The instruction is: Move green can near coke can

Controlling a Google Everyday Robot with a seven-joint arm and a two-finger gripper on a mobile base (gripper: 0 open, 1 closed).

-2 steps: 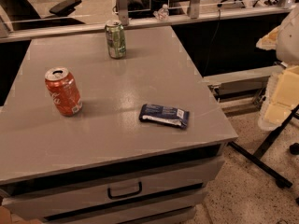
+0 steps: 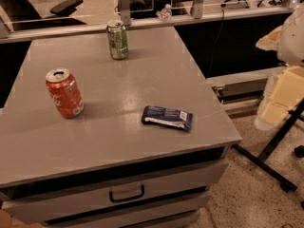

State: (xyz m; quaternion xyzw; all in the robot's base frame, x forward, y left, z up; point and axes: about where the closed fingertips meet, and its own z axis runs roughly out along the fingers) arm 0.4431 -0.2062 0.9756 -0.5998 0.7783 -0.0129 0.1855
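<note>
I can read no text for certain: the coke can (image 2: 64,93), at nine o'clock on the table top (image 2: 156,75), carries white script I cannot make out, and the green can (image 2: 117,40), at twelve o'clock, only pale marks. The dark blue packet (image 2: 166,118), toward four o'clock, bears a small white patch I cannot read; the gripper is at the right edge of my view

Green can (image 2: 117,40) rear, coke can (image 2: 64,93) left; gripper at right edge.

No visible change vs. prev. frame: green can (image 2: 117,40), coke can (image 2: 64,93) & blue packet (image 2: 167,118) hadn't moved; pale shapes (image 2: 285,91) at right edge hadn't shifted; they were the gripper's fingers.
</note>
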